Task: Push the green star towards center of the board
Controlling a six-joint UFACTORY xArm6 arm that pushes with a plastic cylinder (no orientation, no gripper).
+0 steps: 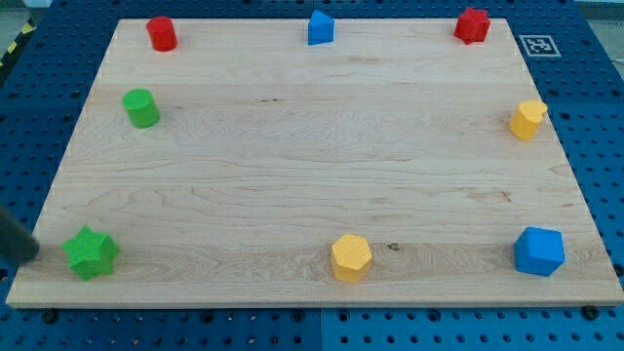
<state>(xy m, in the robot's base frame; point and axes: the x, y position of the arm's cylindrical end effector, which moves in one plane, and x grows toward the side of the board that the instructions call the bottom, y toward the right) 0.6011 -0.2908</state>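
The green star (pixel 91 253) lies near the bottom left corner of the wooden board (pixel 312 166). My tip (pixel 35 253) comes in from the view's left edge as a dark rod. Its end sits just left of the green star, with a small gap between them. The board's center is far to the upper right of the star.
A green cylinder (pixel 141 107) is at the left. A red cylinder (pixel 162 33), a blue block (pixel 320 27) and a red star-like block (pixel 472 25) line the top. A yellow block (pixel 527 119) is at the right, a yellow hexagon (pixel 351 257) at bottom middle, a blue block (pixel 539 251) at bottom right.
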